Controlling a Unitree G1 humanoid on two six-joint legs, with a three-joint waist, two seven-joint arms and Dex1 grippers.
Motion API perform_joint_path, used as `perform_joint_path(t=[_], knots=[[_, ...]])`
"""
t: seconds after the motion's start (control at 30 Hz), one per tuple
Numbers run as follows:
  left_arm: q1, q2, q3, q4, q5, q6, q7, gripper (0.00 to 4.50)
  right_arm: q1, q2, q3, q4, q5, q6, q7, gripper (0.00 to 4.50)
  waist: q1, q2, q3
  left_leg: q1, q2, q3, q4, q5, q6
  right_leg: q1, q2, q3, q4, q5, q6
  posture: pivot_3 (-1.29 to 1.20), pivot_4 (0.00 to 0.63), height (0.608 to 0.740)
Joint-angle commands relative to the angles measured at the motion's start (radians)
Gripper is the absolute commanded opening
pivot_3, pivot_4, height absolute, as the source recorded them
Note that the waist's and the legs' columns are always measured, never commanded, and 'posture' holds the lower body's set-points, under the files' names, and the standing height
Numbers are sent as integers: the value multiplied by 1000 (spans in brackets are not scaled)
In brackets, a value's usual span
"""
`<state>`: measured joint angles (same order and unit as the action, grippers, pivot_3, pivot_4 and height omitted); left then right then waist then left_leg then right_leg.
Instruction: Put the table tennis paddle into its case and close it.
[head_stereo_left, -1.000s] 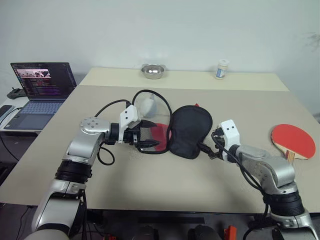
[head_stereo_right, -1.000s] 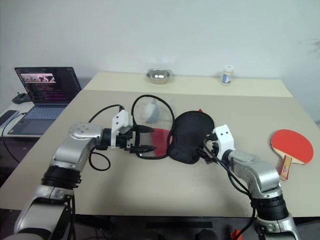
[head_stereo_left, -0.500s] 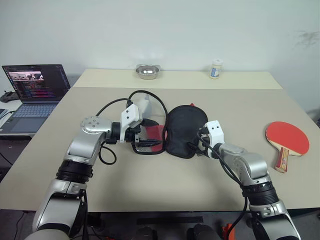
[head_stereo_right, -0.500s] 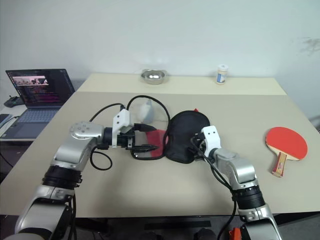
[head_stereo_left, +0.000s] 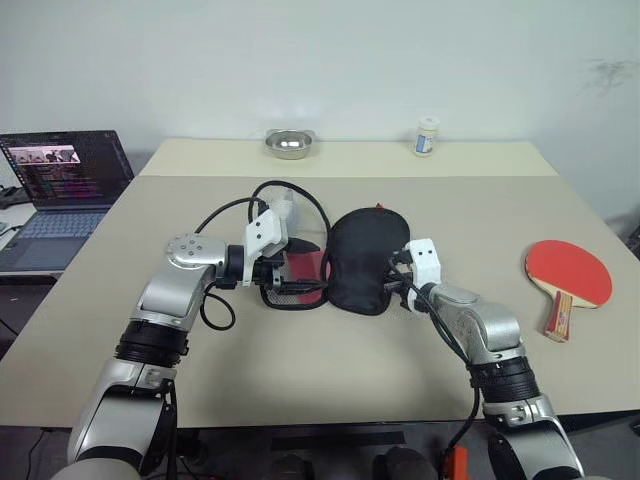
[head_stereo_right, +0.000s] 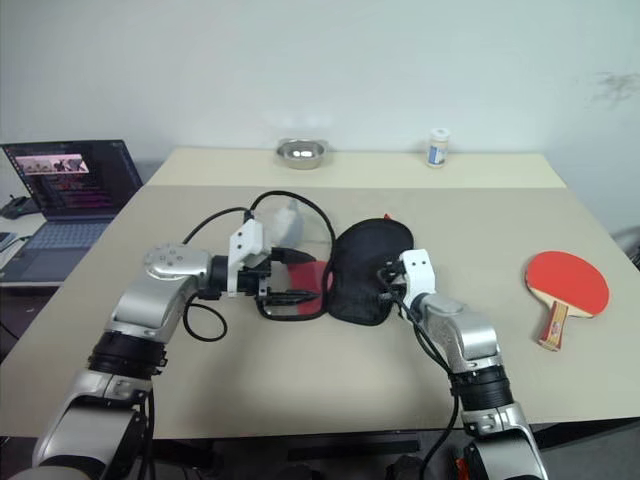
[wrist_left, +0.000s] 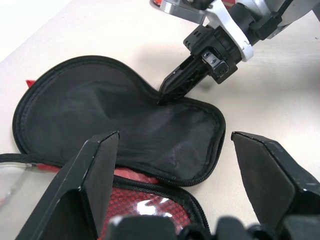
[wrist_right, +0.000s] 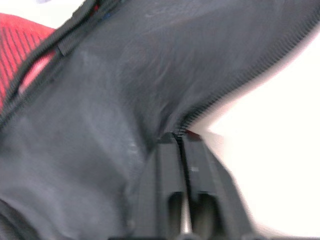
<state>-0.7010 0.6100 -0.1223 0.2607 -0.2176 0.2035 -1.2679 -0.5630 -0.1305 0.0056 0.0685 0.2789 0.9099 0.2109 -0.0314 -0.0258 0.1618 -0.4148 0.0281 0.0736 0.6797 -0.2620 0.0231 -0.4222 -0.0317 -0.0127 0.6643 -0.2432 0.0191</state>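
Now the case (head_stereo_left: 365, 258) lies unzipped in the middle of the beige table (head_stereo_left: 300, 370), with its black flap spread open to the robot's right and the red mesh side (head_stereo_left: 300, 268) lying beside it under the left gripper (head_stereo_left: 290, 280). The right gripper (wrist_left: 162, 96) has its two black fingers pressed fully together, and their tips sit at the zipper edge of the black flap, at the narrow waist of the case. From the right wrist view the fabric seems pinched between them, but I cannot tell this for sure. The left gripper stands wide open over the red mesh part and holds nothing. The table tennis paddle (head_stereo_left: 568, 275) lies flat, red face up, well apart at the right edge of the table. A small metal bowl (head_stereo_left: 288, 143) and a small white bottle (head_stereo_left: 427, 137) stand at the far edge, and an open laptop (head_stereo_left: 60, 180) sits on a side desk at the left.
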Motion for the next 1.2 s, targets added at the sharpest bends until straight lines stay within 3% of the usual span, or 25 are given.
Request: perform_joint_path(t=[0.03,0.37,0.8,1.2], knots=[[-21,-5,-1,-14,2,-26,3,3936,-36,18,-77,-1,15,-1,-47,14,1,0,0,0,0,0,0,0,0,0,0,0,0,0,0,0,150,740],[-52,-80,-33,11,1,-62,-14,3936,-48,-42,-233,9,48,41,-105,14,4,0,0,-1,-1,0,0,0,0,0,-2,0,0,0,0,0,150,740],[-117,-164,-70,133,25,-152,-33,3936,75,-95,-441,-320,137,299,-173,14,4,1,0,-1,-1,0,-1,0,0,0,-2,0,-1,0,0,0,150,740],[-141,-195,-67,220,42,-219,-51,3936,107,-109,-426,-339,144,334,-157,14,4,1,0,-1,-1,0,-1,0,0,0,0,0,-1,0,0,0,150,740]])
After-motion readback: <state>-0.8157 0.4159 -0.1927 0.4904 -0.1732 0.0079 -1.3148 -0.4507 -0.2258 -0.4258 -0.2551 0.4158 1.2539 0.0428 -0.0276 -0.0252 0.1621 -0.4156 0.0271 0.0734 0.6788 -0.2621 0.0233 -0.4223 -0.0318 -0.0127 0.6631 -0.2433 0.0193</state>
